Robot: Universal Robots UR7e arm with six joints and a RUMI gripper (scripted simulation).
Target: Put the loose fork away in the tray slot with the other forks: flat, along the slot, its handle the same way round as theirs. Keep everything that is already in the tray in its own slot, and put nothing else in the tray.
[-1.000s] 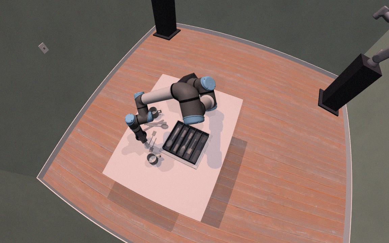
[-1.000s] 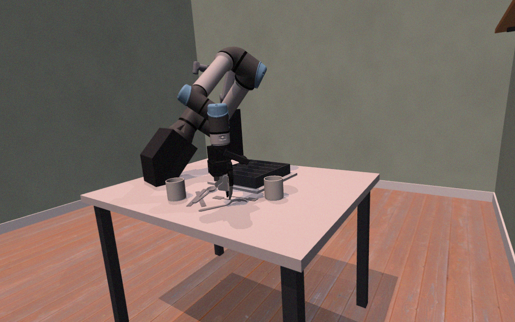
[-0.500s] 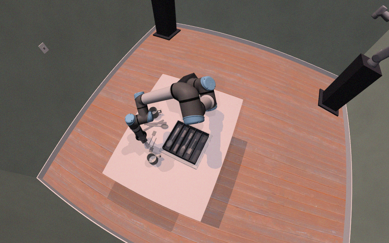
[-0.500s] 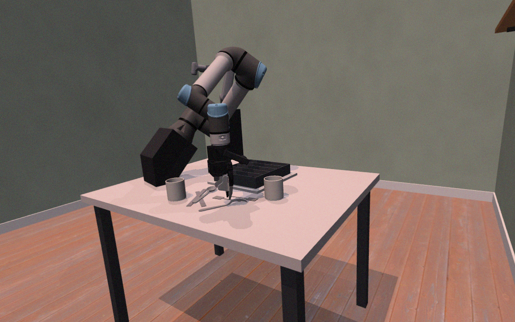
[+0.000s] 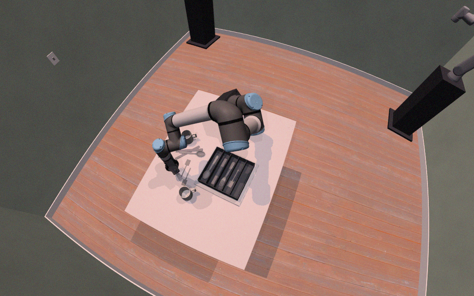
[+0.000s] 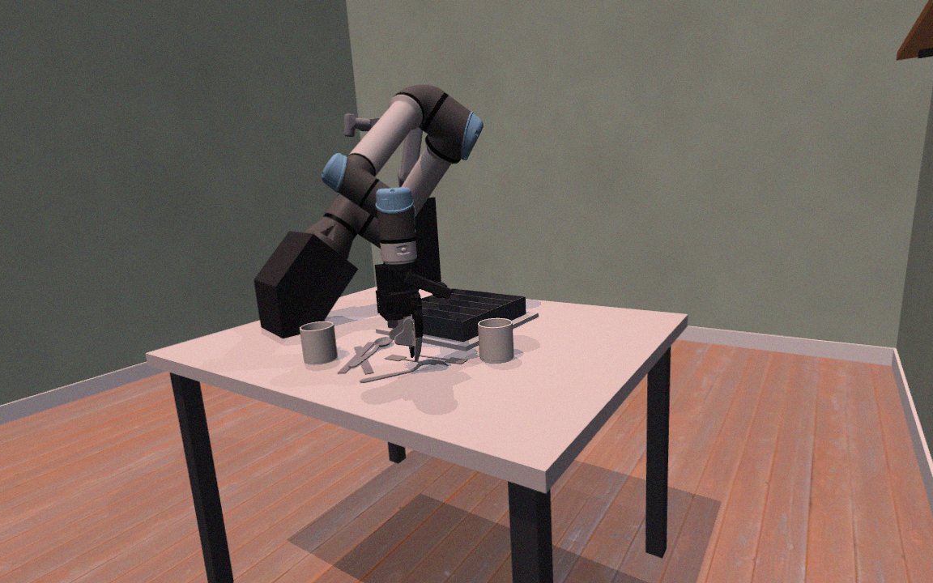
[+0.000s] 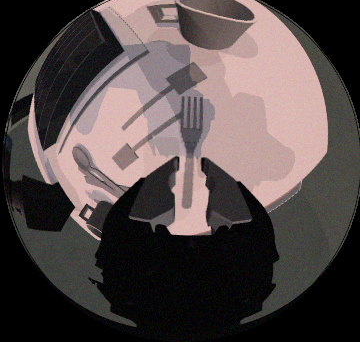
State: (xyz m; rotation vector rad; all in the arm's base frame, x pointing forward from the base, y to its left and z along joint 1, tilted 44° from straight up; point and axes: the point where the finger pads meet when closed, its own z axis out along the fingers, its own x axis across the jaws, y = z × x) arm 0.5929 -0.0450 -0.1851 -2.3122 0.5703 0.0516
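Note:
The loose fork (image 7: 194,118) (image 6: 401,372) lies flat on the pink table, tines pointing away from me in the wrist view. My gripper (image 7: 190,158) (image 6: 411,354) (image 5: 177,177) is down at the table over the fork's handle. Its fingers stand a little apart on either side of the handle, with a gap on each side. The black slotted tray (image 5: 237,156) (image 6: 470,324) (image 7: 65,82) sits to the right of the gripper in the overhead view. It holds cutlery, with forks (image 5: 224,180) in a middle slot.
Two spatulas (image 7: 185,78) (image 7: 125,156) lie just left of the fork. A spoon (image 7: 82,157) lies further back. One mug (image 5: 185,193) (image 6: 495,339) (image 7: 215,19) stands ahead of the fork's tines, another mug (image 5: 185,135) (image 6: 317,342) behind the gripper.

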